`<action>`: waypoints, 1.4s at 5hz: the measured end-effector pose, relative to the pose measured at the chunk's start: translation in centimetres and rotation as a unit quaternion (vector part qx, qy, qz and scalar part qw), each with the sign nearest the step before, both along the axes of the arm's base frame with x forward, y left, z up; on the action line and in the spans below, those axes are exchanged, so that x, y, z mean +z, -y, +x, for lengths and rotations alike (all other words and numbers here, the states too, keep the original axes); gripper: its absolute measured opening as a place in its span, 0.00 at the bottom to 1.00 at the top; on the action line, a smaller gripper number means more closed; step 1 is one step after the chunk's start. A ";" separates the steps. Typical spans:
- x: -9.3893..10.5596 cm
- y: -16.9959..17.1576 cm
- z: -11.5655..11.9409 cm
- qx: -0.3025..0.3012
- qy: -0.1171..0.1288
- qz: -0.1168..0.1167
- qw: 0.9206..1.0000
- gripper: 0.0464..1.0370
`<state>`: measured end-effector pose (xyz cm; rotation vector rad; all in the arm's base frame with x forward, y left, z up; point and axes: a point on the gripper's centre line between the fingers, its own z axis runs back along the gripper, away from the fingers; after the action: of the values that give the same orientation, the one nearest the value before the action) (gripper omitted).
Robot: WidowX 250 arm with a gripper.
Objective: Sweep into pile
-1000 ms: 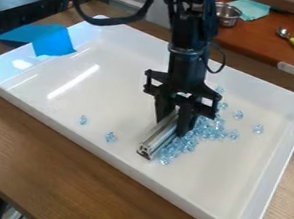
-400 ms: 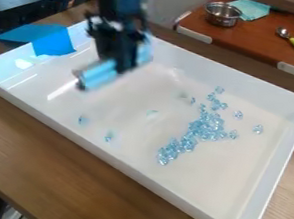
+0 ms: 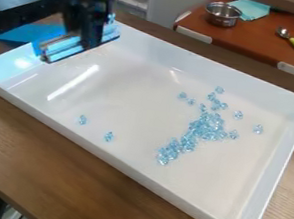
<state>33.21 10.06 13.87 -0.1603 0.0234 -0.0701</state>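
The fingers of the gripper point(image 3: 85, 41) are narrow, closed on a metal bar point(image 3: 64, 48), which sits tilted near the far left corner of the white tray point(image 3: 133, 110), beside a blue sheet point(image 3: 25, 34). The bar looks stiff and fairly light; its smooth sides could turn a little under a hard push, so the middle is the place to hold it, with its long edge level on the floor of the tray.

The beads point(image 3: 205, 126) lie in a long, ragged heap right of the middle of the tray. They look hard, light and slippery (likely to roll or skid if hit fast), so slow, low strokes should suit them better than pinching. Two strays, a left bead point(image 3: 83, 120) and another bead point(image 3: 109, 136), lie well apart near the front wall, and probably call for the next sweep towards the heap.

Farther out are the wooden table point(image 3: 68, 172) and a metal bowl point(image 3: 223, 15) on a side bench. I can read no label or writing on the bar, tray or bowl
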 end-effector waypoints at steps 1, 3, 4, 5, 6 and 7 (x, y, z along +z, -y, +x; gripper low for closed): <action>-1.0 -0.4 0.7 -0.010 0.000 0.053 0.999 0.34; -5.9 1.9 -0.5 -0.036 -0.012 0.083 0.996 0.34; -6.0 2.8 -0.9 -0.040 0.000 0.092 0.995 0.34; -6.0 4.0 -1.3 -0.039 0.000 0.090 0.995 0.34; -6.0 6.2 -1.9 -0.040 -0.007 0.083 0.996 0.34; -6.1 8.7 -2.1 -0.029 -0.017 0.067 0.997 0.34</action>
<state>31.10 1.38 7.75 -0.0263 0.0664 -0.1237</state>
